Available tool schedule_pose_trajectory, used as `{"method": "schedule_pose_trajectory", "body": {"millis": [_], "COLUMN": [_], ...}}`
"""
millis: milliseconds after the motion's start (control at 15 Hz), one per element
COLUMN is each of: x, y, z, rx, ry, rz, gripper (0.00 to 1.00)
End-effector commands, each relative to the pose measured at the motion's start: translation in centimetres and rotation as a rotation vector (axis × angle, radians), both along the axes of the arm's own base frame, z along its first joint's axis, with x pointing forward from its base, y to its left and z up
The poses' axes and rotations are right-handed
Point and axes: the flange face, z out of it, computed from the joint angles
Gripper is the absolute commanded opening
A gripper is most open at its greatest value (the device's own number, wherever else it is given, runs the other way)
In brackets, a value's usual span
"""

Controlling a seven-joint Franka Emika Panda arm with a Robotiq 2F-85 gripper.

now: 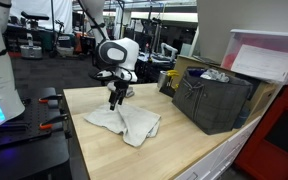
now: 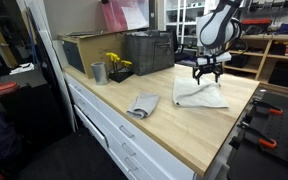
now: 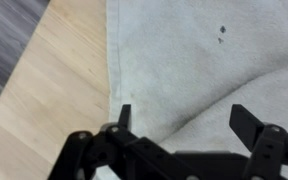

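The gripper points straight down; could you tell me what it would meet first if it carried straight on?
Most likely the pale cloth, spread on the wooden countertop directly under the open gripper; the gap between them is hard to judge.

I note my pincer (image 2: pixel 207 77), fingers spread, close over the white towel (image 2: pixel 199 96), with open air on every side of it and bare desk (image 2: pixel 174 135) toward the front edge. The dark crate (image 1: pixel 212 100) blocks the wall side, well apart from the pincer in both exterior views. A grey cloth (image 2: pixel 142 104) and a metal cup (image 2: pixel 99 72) lie farther along, off the near path.
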Motion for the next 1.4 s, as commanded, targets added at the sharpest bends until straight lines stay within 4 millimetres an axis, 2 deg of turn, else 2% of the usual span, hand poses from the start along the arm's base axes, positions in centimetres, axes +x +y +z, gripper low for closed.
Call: {"method": "schedule_pose_trajectory", "body": {"millis": [0,1333], "x": [0.42,0.81], "y": [-0.30,0.07], "z": [0.34,0.53], "rx": [0.009,0.016], "ry": [-0.014,-0.024], "rz": [0.031,0.060], "gripper": [1.00,1.00]}}
